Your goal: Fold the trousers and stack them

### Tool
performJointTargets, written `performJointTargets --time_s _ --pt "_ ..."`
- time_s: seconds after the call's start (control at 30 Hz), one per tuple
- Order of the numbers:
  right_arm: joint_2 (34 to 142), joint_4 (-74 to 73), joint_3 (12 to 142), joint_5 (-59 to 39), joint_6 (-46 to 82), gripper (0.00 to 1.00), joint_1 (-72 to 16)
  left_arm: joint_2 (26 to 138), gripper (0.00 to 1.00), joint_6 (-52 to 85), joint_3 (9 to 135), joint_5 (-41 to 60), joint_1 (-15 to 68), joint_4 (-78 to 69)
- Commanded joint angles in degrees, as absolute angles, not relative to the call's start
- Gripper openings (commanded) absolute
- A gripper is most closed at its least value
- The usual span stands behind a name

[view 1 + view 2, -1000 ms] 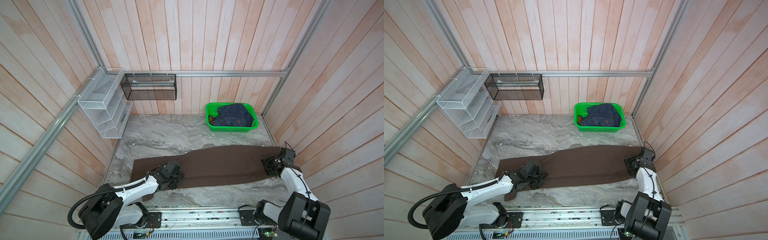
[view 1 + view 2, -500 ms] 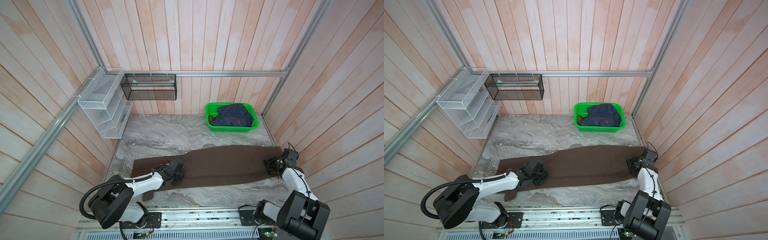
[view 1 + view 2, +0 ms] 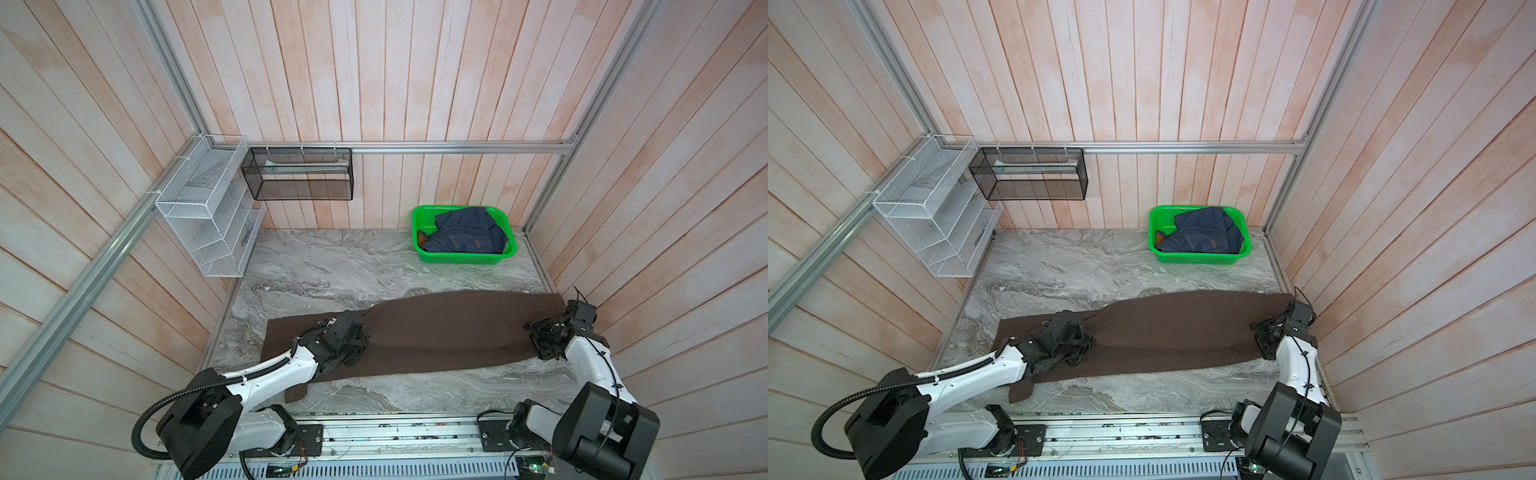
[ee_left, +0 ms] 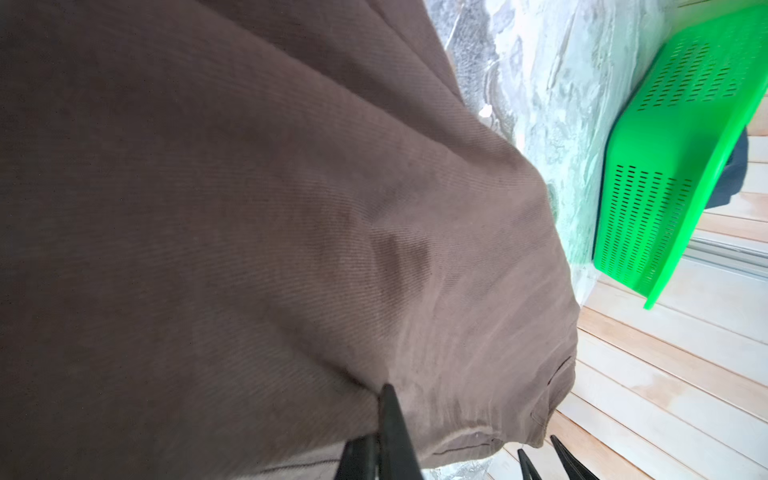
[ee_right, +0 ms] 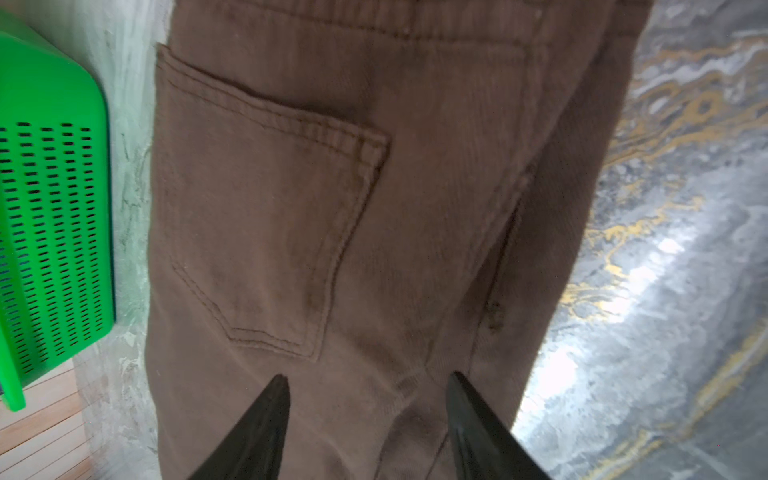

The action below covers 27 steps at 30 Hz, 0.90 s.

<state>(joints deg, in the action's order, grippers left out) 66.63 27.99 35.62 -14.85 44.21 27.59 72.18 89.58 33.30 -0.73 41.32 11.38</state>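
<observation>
The brown trousers [image 3: 449, 328] [image 3: 1175, 328] lie flat across the marble table, waist at the right and legs running left. My left gripper [image 3: 360, 340] [image 3: 1083, 341] rests on the leg part left of the middle. In the left wrist view it [image 4: 382, 415] is shut on a pinched crease of the trousers [image 4: 249, 208]. My right gripper [image 3: 538, 337] [image 3: 1261, 337] sits at the waist end. In the right wrist view it [image 5: 369, 378] stands open over the trousers [image 5: 415, 124], just past the back pocket [image 5: 266, 216], with nothing held.
A green basket [image 3: 465, 258] [image 3: 1200, 258] at the back right holds a navy denim garment [image 3: 461, 235]. A white wire shelf [image 3: 208, 216] and a black mesh basket [image 3: 299, 174] hang on the back left walls. The right wall stands close beside my right arm.
My left gripper has closed on the trouser fabric and risen slightly. My right gripper's fingers have spread wider at the waist end.
</observation>
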Motion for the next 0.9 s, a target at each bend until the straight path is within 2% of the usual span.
performJointTargets --time_s 0.0,0.17,0.4,0.63,0.77,0.87 --pt "68.1 32.6 36.8 -13.4 42.9 0.63 27.9 73.0 0.0 88.8 33.9 -2.1 41.5 12.8" --pt "69.5 31.0 35.6 -12.1 42.9 0.64 28.4 74.1 0.0 88.7 33.6 -1.5 41.6 11.0" --pt "74.1 24.4 36.0 -16.6 44.3 0.54 29.1 74.8 0.0 88.4 33.3 -0.7 41.6 9.7" --pt "72.1 24.6 38.4 -16.2 44.3 0.16 29.2 73.2 0.0 87.4 34.2 -1.3 41.6 11.5" --pt "69.5 26.9 40.3 -17.2 44.2 0.02 29.6 70.7 0.0 86.8 34.5 -1.4 41.6 13.4" --pt "67.3 29.5 41.7 -17.8 43.8 0.0 30.2 67.9 0.0 86.5 34.7 -1.9 41.6 15.4"
